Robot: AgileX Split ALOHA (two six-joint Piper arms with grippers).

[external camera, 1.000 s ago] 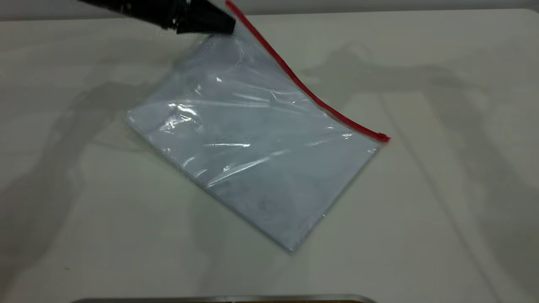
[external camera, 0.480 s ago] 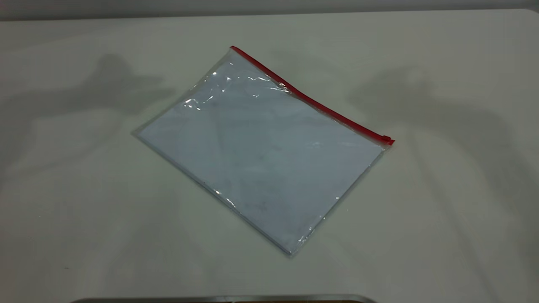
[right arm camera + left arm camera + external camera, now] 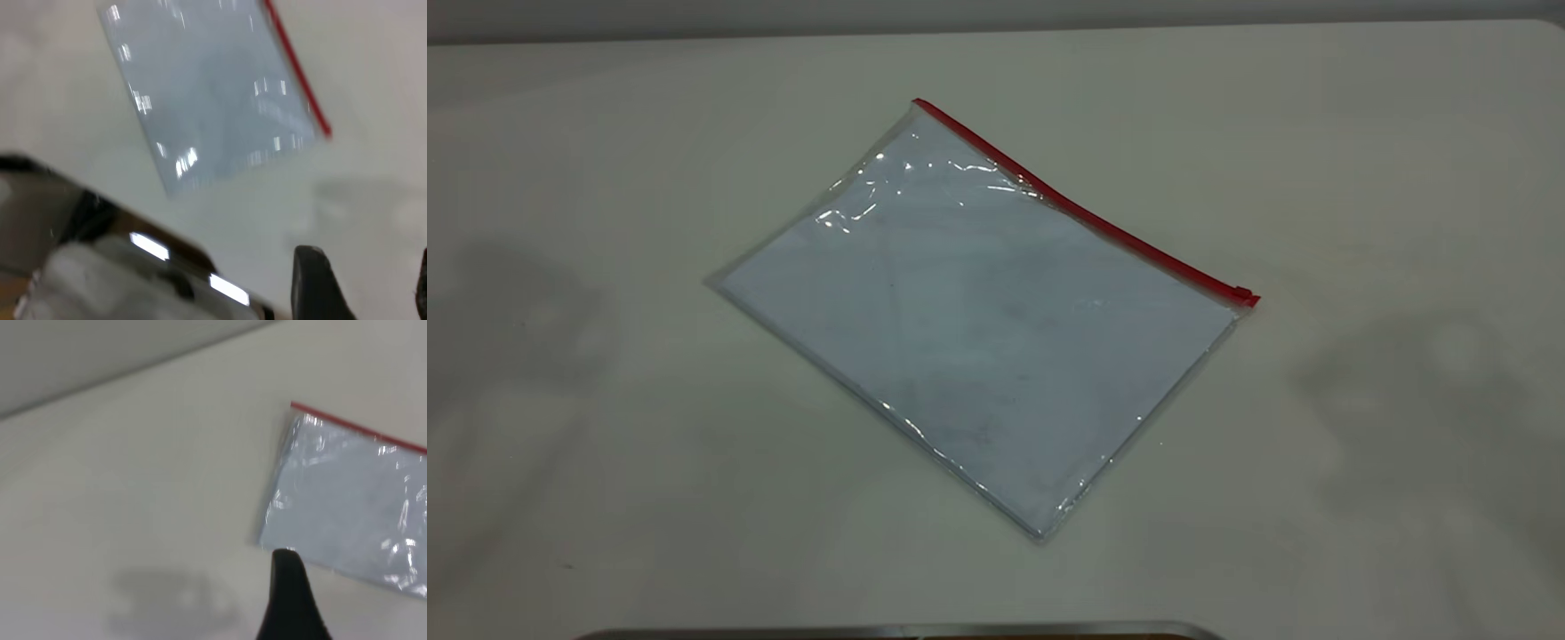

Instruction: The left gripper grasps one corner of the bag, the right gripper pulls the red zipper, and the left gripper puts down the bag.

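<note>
While the bag [image 3: 978, 329] lies flat on the desk [image 3: 1360, 178] (no readable writing), the left gripper is open and the right gripper is part open.

Bag [image 3: 978, 329]: clear flat rectangular pouch, bluish-white sheet inside, lying flat on worktop [image 3: 1360, 498] near its centre, turned diagonal to worktop edges, glints and slight wrinkles near far corner. Red zipper [image 3: 1080, 213]: thin strip along far long side, small slider tab [image 3: 1242, 292] at end toward right edge.
</note>
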